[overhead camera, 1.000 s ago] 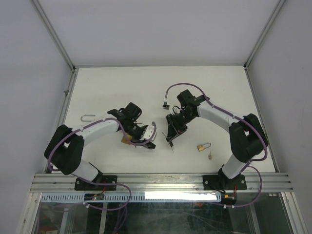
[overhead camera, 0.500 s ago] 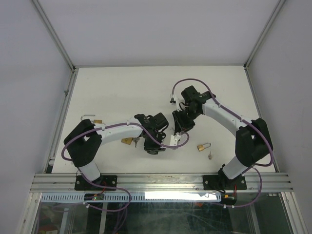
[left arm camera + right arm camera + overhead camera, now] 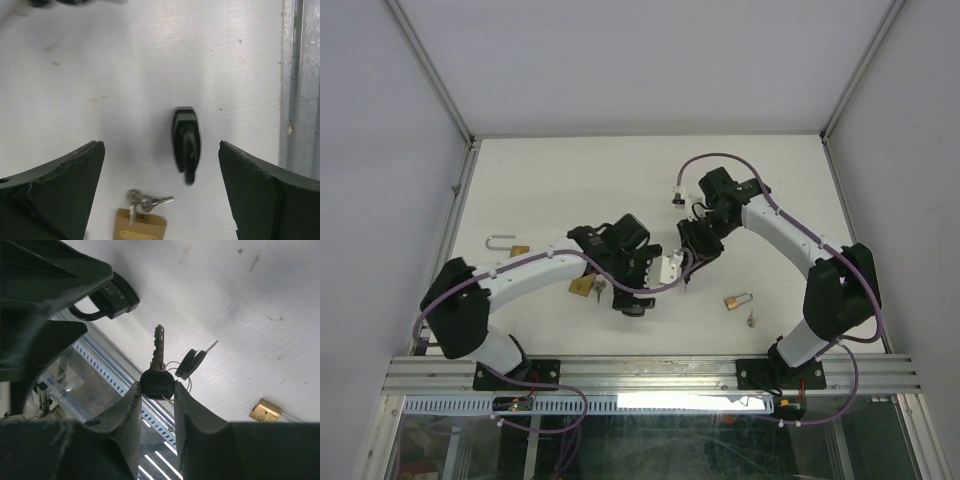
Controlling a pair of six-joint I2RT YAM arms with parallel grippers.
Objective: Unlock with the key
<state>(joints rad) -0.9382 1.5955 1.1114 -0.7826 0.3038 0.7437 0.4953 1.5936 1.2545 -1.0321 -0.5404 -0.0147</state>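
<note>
A black padlock (image 3: 186, 145) shows blurred on the white table between and beyond my left gripper's (image 3: 161, 167) wide-open fingers, touching neither; from above the padlock (image 3: 635, 307) is a dark shape by my left gripper (image 3: 630, 288). My right gripper (image 3: 156, 390) is shut on the black head of a key (image 3: 157, 381), blade pointing away, with spare keys (image 3: 192, 363) hanging from its ring. In the right wrist view the padlock (image 3: 114, 296) lies just beyond the blade. From above, my right gripper (image 3: 688, 272) hangs just right of the left one.
A brass padlock with keys (image 3: 584, 288) lies left of the black one. A second brass padlock (image 3: 738, 300) lies to the right, a small key (image 3: 751, 320) beside it. A third lock (image 3: 507, 244) rests at the far left. The metal rail (image 3: 650, 372) runs along the near edge.
My left gripper's jaws have opened wide, and the black padlock now sits free below them. The left gripper stayed near the middle. The right gripper kept hold of the key.
</note>
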